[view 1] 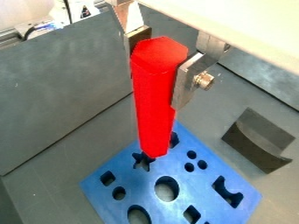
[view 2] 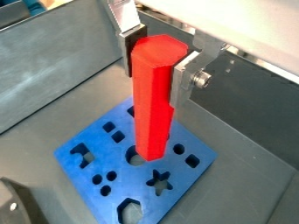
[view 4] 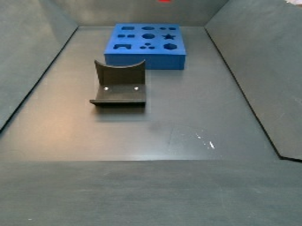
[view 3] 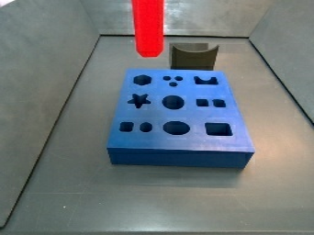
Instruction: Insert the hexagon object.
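Note:
The hexagon object (view 1: 155, 96) is a long glossy red bar, and it also shows in a wrist view (view 2: 155, 101). My gripper (view 1: 158, 57) is shut on its upper end, with the silver fingers (view 1: 188, 75) on two opposite sides; the gripper also shows in a wrist view (view 2: 156, 57). The bar hangs upright over the blue block with shaped holes (view 1: 176, 188), its lower end above the block and apart from it. In a side view only the bar's lower part (view 3: 147, 26) shows, above the far left part of the block (view 3: 178, 128); the gripper is out of frame there.
A dark grey curved piece (view 3: 194, 55) stands behind the block, and it shows nearer the camera in a side view (view 4: 118, 84) with the block (view 4: 147, 44) beyond it. Grey walls (view 3: 68, 83) ring the floor.

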